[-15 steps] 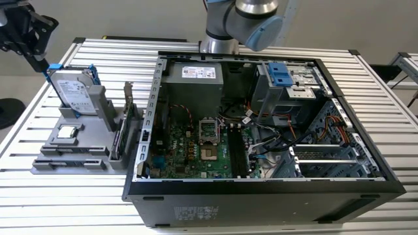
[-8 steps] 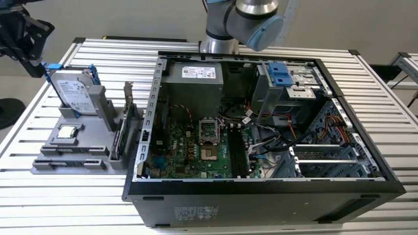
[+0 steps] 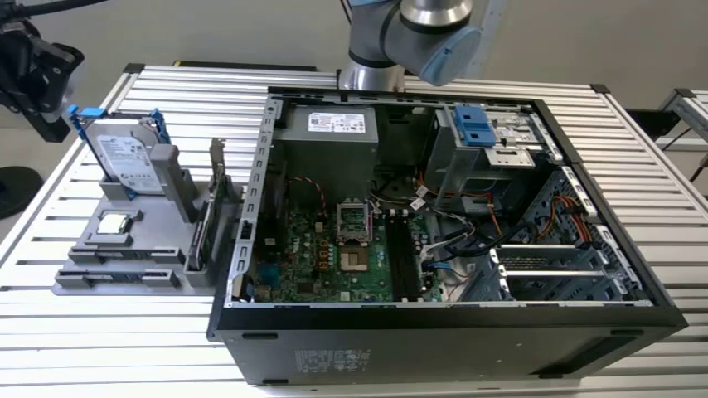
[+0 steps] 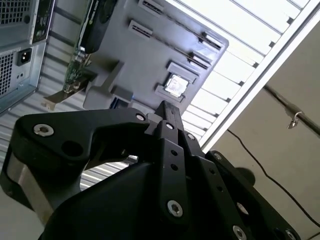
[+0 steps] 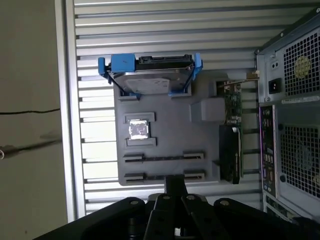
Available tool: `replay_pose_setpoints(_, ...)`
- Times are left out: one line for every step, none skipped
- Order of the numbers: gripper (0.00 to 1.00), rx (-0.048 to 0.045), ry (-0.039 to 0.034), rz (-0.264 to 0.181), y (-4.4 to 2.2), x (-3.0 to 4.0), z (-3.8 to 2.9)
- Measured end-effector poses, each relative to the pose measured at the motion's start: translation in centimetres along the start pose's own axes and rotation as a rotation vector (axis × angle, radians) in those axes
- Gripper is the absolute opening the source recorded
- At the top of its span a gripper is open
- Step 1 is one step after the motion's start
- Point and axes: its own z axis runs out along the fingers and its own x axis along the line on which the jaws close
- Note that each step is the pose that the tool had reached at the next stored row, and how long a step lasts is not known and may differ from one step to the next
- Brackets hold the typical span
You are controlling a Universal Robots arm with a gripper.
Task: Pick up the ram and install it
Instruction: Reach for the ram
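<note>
Your gripper [image 3: 46,124] hangs at the exterior view's left, beside the gray holder [image 3: 133,282] on the bench [image 3: 642,157]. Second wrist view: it's closed. First wrist view: ram [image 5: 164,157] looks edge-on in the holder's slot, just ahead of the gripper, long axis crosswise.

A worktop [image 3: 647,195] of ribbed silvery metal slats carries everything; another slatted table [image 3: 691,112] sits at the exterior view's right. A black cable [image 5: 30,112] crosses the plain beige floor [image 5: 30,165] in the first wrist view

Slatted table [image 3: 111,327] bears gray holder [image 3: 124,278] and computer case [image 3: 443,352].
</note>
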Motion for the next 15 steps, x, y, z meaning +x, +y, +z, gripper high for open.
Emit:
replay_pose_setpoints(0.00, 0.0000, 0.0000, 0.000, -0.21, -0.01, -0.01)
replay_pose_setpoints(0.00, 0.0000, 0.0000, 0.000, -0.43, -0.03, -0.02)
replay_pose_setpoints(0.00, 0.0000, 0.0000, 0.000, -0.61, -0.04, -0.03)
replay_pose_setpoints(0.00, 0.0000, -0.0001, 0.000, -0.80, -0.06, -0.04)
replay_pose_setpoints(0.00, 0.0000, 0.0000, 0.000, -0.97, -0.07, -0.05)
replay_pose_setpoints(0.00, 0.0000, 0.0000, 0.000, -1.13, -0.08, -0.06)
replay_pose_setpoints(0.00, 0.0000, 0.0000, 0.000, -1.29, -0.09, -0.06)
replay_pose_setpoints(0.00, 0.0000, 0.0000, 0.000, -1.43, -0.10, -0.07)
replay_pose_setpoints(0.00, 0.0000, 0.0000, 0.000, -1.56, -0.11, -0.07)
replay_pose_setpoints(0.00, 0.0000, 0.0000, 0.000, -1.70, -0.12, -0.08)
replay_pose_setpoints(0.00, 0.0000, -0.0001, 0.000, -1.84, -0.13, -0.09)
replay_pose_setpoints(0.00, 0.0000, 0.0000, 0.000, -1.95, -0.14, -0.09)
replay_pose_setpoints(0.00, 0.0000, 0.0000, 0.000, -2.04, -0.14, -0.09)
replay_pose_setpoints(0.00, 0.0001, 0.0001, 0.000, -2.13, -0.15, -0.11)
replay_pose_setpoints(0.00, 0.0002, 0.0001, 0.000, -2.18, -0.15, -0.11)
